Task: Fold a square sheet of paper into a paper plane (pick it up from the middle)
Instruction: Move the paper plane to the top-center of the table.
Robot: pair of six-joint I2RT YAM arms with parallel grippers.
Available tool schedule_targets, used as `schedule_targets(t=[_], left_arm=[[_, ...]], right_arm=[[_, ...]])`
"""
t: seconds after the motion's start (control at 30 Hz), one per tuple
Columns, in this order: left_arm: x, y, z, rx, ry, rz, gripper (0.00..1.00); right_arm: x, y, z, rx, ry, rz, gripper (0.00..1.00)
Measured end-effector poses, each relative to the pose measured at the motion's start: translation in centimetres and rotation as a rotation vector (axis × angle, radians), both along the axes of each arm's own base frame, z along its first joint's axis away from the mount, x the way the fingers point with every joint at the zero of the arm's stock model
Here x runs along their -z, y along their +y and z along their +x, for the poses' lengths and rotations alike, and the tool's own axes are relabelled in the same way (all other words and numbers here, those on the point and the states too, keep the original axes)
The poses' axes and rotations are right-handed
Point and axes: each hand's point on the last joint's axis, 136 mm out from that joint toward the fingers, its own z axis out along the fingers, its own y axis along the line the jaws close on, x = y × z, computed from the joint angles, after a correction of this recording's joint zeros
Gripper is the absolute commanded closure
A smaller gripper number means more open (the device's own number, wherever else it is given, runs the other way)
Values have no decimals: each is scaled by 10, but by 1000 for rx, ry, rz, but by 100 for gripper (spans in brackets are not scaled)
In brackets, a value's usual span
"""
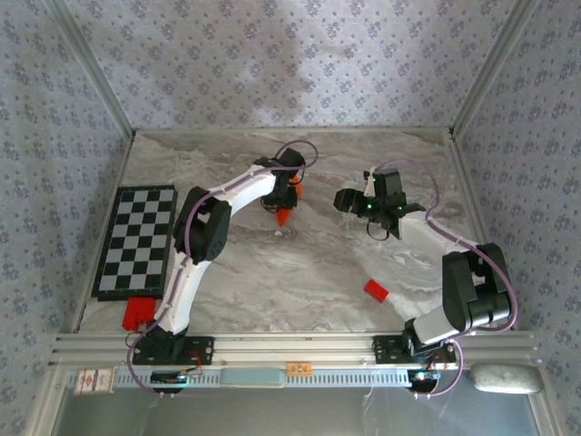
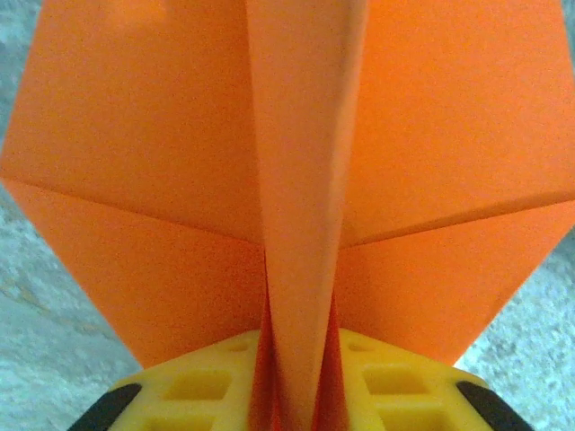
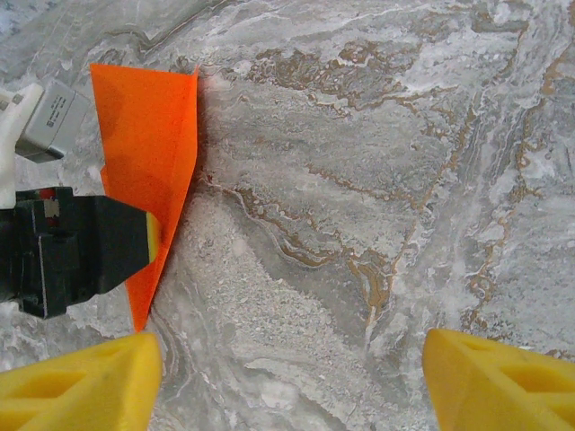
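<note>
The paper plane (image 1: pixel 283 216) is a folded dart of bright orange paper, held above the marble table (image 1: pixel 300 272) near its far middle. My left gripper (image 1: pixel 289 195) is shut on it. In the left wrist view the plane's centre keel (image 2: pixel 305 180) runs down between the yellow fingers (image 2: pixel 207 386), and the wings spread to both sides. In the right wrist view the plane (image 3: pixel 148 126) hangs point down at the left, with the left gripper's black and yellow finger (image 3: pixel 90 247) across it. My right gripper (image 3: pixel 292 377) stands open to the plane's right over bare marble, apart from it (image 1: pixel 348 202).
A black and white checkerboard mat (image 1: pixel 138 241) lies at the table's left side. One small red block (image 1: pixel 375 290) sits at the front right and another (image 1: pixel 139 312) by the left arm's base. Patterned walls enclose the table on three sides.
</note>
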Motion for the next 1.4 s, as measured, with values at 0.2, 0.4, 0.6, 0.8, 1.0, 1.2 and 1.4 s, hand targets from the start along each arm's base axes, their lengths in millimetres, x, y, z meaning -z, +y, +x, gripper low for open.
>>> schedule_targets(t=[0.2,0.4,0.6,0.8,1.0,1.2,1.4], left_arm=[[1,0,14,-15,-21,-1,71],[1,0,23,-23,-37,0,67],[0,-1,33,-25,-53,-5,59],[1,0,41,-35,-67,-2,57],[0,0,51,-47,-95,14,59],[-2,-2,56,-60,-107,8,61],[-3,-4,56,-97,-103,-15,59]], right_arm=[[0,0,0,-4,-2,-5,10],[1,0,0,-3,-2,-5,10],[1,0,0,-3,-2,-5,10],[1,0,0,-3,-2,-5,10],[1,0,0,-3,-1,-5,10],[1,0,0,-3,-1,-6,10],[1,0,0,-3,-1,-6,10]])
